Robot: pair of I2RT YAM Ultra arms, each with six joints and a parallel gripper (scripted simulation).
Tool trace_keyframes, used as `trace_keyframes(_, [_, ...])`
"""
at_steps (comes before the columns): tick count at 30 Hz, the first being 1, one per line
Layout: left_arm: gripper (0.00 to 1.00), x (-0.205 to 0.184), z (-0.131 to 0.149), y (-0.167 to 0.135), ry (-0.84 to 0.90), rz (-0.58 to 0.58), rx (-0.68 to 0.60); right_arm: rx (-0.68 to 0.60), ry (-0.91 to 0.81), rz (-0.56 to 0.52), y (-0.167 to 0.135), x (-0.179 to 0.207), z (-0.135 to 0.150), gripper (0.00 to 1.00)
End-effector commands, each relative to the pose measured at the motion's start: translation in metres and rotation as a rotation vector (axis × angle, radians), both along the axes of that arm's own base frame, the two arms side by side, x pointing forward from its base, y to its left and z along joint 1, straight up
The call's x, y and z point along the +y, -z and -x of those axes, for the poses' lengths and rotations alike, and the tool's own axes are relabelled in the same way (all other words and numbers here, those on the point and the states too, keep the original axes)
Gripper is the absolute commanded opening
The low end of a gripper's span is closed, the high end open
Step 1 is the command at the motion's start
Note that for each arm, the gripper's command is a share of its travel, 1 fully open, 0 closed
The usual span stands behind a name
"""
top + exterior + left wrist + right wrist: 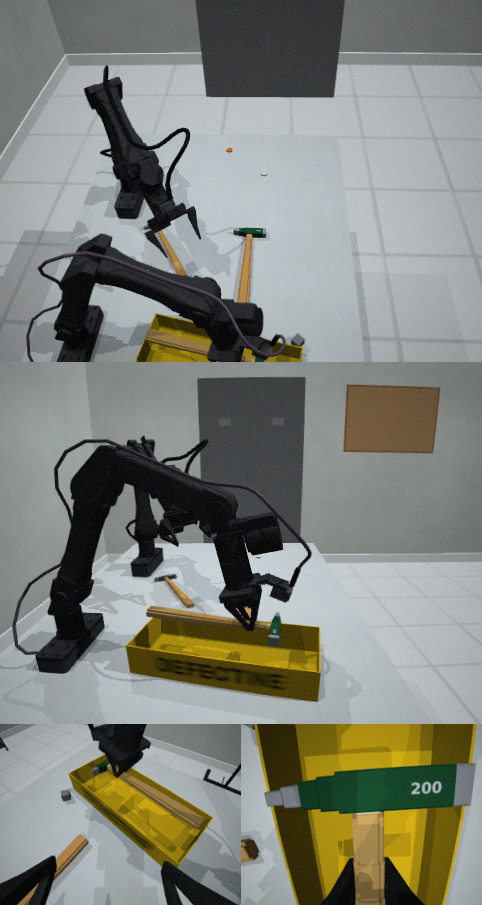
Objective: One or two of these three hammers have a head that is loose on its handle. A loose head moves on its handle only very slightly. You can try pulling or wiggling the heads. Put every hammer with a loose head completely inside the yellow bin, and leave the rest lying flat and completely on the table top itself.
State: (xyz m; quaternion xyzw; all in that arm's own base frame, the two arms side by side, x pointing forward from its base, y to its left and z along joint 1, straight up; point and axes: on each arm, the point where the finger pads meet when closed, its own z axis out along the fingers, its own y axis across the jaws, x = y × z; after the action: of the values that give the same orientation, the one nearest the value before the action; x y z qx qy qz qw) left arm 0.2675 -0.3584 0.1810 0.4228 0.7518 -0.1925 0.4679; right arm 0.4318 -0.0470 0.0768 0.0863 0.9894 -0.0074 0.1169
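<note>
Arches the right arm (150, 285) (165, 482) (125, 736) high at the elbow, pitching its wrist steeply down to the yellow bin (157, 318) (225, 668) (121, 825) (411, 760), labeled "DEFECTIVE." Pinches the handle of a green-headed "200" hammer (175, 341) (200, 619) (158, 797) (368, 833) in the right gripper (250, 627) (118, 774) (369, 863), lining it up lengthwise with the bin, head crosswise between the long walls. At the table's far end, slants the left arm (120, 125) (145, 517) forward and down, its left gripper (183, 247) (192, 539) (110, 864) spread wide and holding nothing above the tabletop. Leaves a dark-headed hammer (172, 257) (177, 592) lying on the table near the left arm, and a second green-headed hammer (246, 270) (70, 855) lying outside the bin. Shows a small gray block (298, 340) (65, 795) just beside the bin.
</note>
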Motion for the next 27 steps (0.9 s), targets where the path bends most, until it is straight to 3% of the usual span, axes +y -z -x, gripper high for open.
trace_keyframes(1, [1.00, -0.003, -0.001, -0.021, 0.000, 0.047, -0.037, -0.089, 0.000, 0.019, -0.005, -0.001, -0.019, 0.13])
trace_keyframes(7, [1.00, -0.003, -0.001, -0.021, 0.000, 0.047, -0.037, -0.089, -0.001, 0.019, 0.022, 0.000, -0.017, 0.13])
trace_keyframes(12, [1.00, -0.003, -0.001, -0.021, 0.000, 0.047, -0.037, -0.111, -0.002, 0.021, 0.020, 0.000, -0.021, 0.13])
trace_keyframes(15, [1.00, -0.003, -0.001, -0.021, 0.000, 0.047, -0.037, -0.066, -0.002, 0.018, 0.037, 0.001, -0.008, 0.13])
trace_keyframes(27, [1.00, -0.003, -0.001, -0.021, 0.000, 0.047, -0.037, -0.087, -0.002, 0.020, 0.053, 0.001, -0.011, 0.13])
